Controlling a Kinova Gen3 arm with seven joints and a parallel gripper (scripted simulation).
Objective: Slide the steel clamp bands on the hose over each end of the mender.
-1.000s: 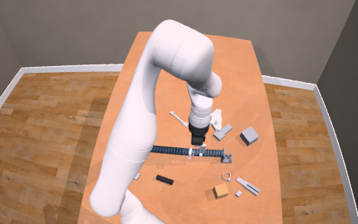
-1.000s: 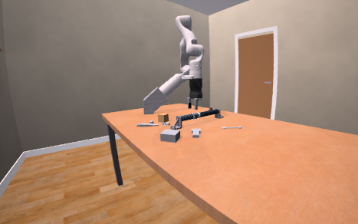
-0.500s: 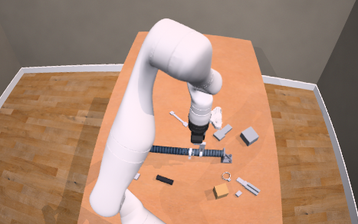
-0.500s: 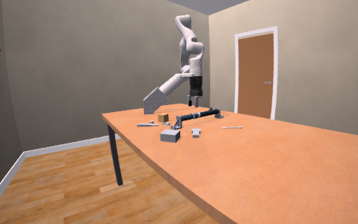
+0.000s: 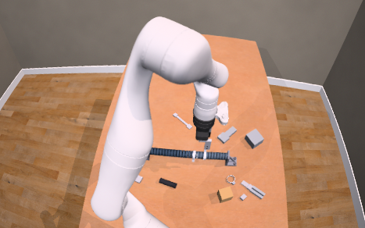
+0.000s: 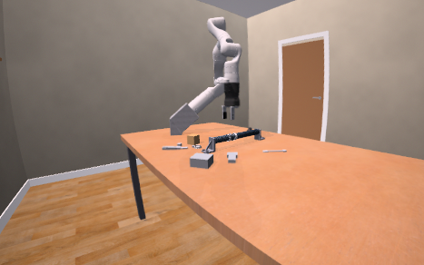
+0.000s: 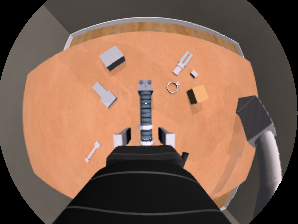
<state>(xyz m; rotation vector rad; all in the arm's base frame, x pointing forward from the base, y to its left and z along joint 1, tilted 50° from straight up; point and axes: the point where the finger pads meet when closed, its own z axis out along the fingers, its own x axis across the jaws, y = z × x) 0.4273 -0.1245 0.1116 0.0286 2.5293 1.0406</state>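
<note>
2 clamp bands (image 5: 199, 154) ring 1 hose (image 5: 175, 152).

From my seat, the wide-open two-finger gripper (image 5: 207, 144) hangs above the dark ribbed hose (image 5: 175, 152) on the orange wooden table (image 5: 237, 62), two steel clamp bands (image 5: 199, 154) directly beneath it, a grey block (image 5: 254, 137) off right.

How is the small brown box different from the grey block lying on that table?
The brown box is tan, while the grey block is plain grey. The grey block looks larger than the brown box. The brown box lies on the near side of the hose, the grey block on the far side. Both rest flat on the table, untouched.
</note>
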